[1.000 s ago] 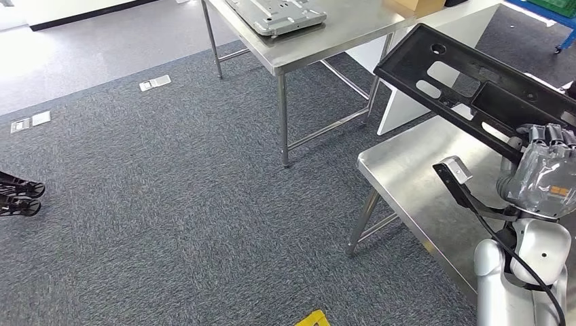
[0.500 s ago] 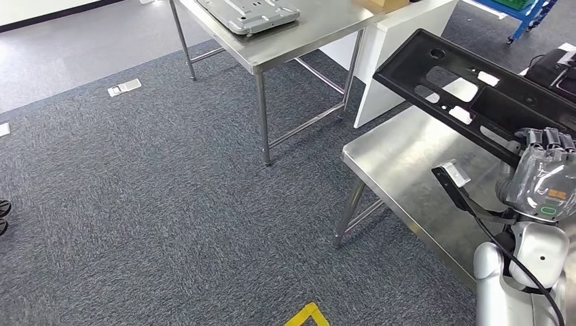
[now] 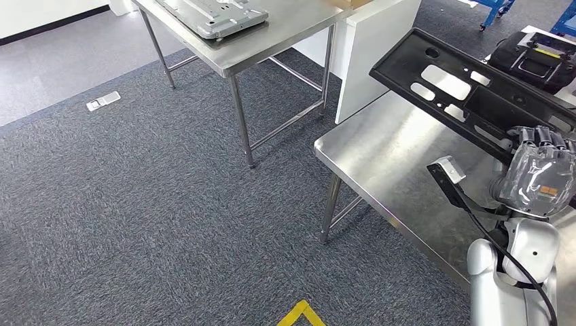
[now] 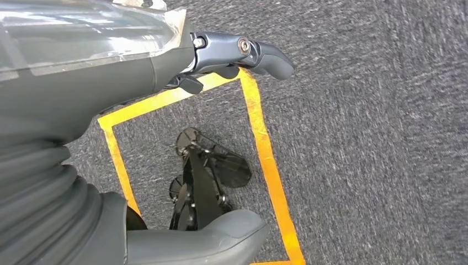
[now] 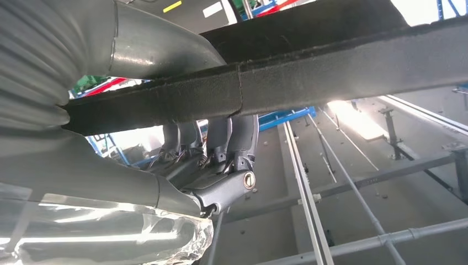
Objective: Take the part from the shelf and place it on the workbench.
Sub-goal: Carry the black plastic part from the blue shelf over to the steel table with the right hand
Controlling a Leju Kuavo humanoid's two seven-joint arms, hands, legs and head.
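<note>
A long black plastic part (image 3: 492,102) with several cut-outs hangs tilted above the steel workbench (image 3: 387,156) at the right of the head view. My right hand (image 3: 540,170) grips the part's near edge from below. In the right wrist view, its fingers (image 5: 221,149) wrap over the part's black edge (image 5: 309,72). My left hand (image 4: 110,66) hangs over the carpet with its fingers (image 4: 259,55) stretched out and nothing in them.
A second steel table (image 3: 272,41) at the back carries a grey metal plate (image 3: 210,17). A white panel (image 3: 367,47) stands between the two tables. A black case (image 3: 536,58) lies at the far right. Yellow floor tape (image 3: 299,314) marks the grey carpet.
The whole picture has shifted left as the camera turned toward the workbench, which now shows more of its top. The part stays in my right hand.
</note>
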